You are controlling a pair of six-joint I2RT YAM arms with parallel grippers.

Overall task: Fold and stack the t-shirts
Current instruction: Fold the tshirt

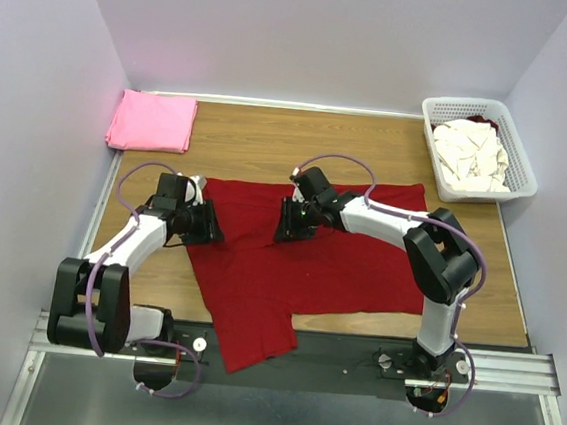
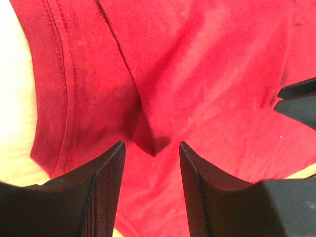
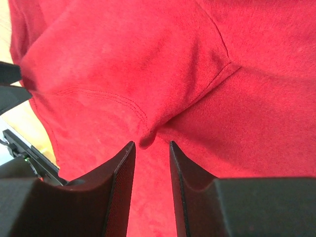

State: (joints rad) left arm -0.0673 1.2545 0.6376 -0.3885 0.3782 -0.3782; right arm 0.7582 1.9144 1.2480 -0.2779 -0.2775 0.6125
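Cloth first: the dark red shirt (image 1: 348, 269) lies spread on the middle of the table (image 1: 270, 141), and your left claw (image 2: 150, 145) at its left edge and right claw (image 3: 150, 144) near its far edge both stand with jaws apart, gripping nothing, a small pucker at each mouth. Lift both straight up together so those puckers are not dragged, then smooth the cloth before you fold. Its long axis runs left to right, one tongue reaching the near edge; where the collar points, you cannot tell.
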